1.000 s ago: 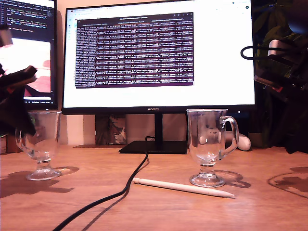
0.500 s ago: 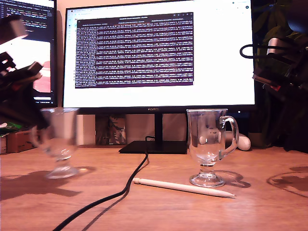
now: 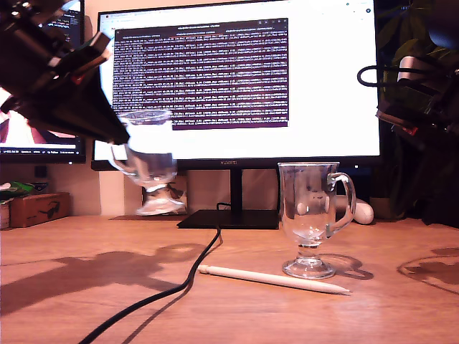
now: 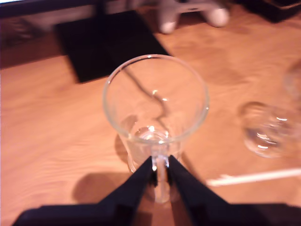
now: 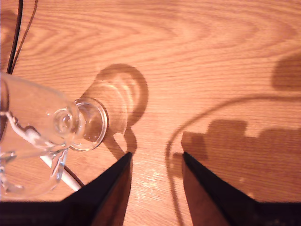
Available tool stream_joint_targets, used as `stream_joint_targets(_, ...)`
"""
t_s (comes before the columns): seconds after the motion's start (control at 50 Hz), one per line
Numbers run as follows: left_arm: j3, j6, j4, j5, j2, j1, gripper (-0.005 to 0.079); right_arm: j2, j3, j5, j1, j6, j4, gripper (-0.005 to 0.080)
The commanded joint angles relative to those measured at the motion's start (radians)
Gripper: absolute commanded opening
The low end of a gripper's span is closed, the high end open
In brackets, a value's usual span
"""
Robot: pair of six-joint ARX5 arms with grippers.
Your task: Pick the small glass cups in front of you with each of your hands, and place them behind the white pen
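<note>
One small glass cup [image 3: 147, 154] hangs in the air at the exterior view's left, well above the table, slightly tilted and blurred. My first gripper [image 3: 118, 136] is shut on its handle; the first wrist view shows the cup [image 4: 155, 101] from above with the gripper [image 4: 160, 169] clamping the handle. The other glass cup [image 3: 308, 208] stands upright on the table just behind the white pen [image 3: 272, 279], which lies flat. My second gripper [image 5: 156, 159] is open above bare wood, apart from that cup [image 5: 33, 141]. At the exterior view's right that gripper [image 3: 401, 122] hovers high.
A black cable [image 3: 179, 287] runs across the table from the monitor stand [image 3: 229, 218] toward the front. A large monitor [image 3: 237, 86] fills the back. A white object [image 3: 364, 212] lies behind the standing cup, and a cardboard box [image 3: 36, 208] sits at the exterior view's far left.
My first gripper has lifted the cup off the table and carried it up and toward the exterior view's right. The second arm, the standing cup and the pen have not moved.
</note>
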Motion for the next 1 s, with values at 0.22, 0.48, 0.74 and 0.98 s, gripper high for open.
stream_joint_targets(0.22,0.014,-0.045,0.098,0.013,0.013,-0.04,-0.0022,0.0,0.007,0.0,-0.001,-0.026,0.007,0.0303)
stream_joint_targets(0.48,0.038,-0.061,0.137,0.054,0.125,-0.07,-0.0022,0.0,0.007,0.0,-0.001,-0.026,0.006,0.0303)
stream_joint_targets(0.74,0.12,-0.058,0.137,0.082,0.224,-0.114,-0.0022,0.0,0.007,0.0,-0.001,-0.026,0.006,0.0303)
stream_joint_targets(0.98,0.166,-0.05,0.137,0.084,0.293,-0.159,-0.0022,0.0,0.007,-0.001,-0.001,-0.026,0.006,0.0303)
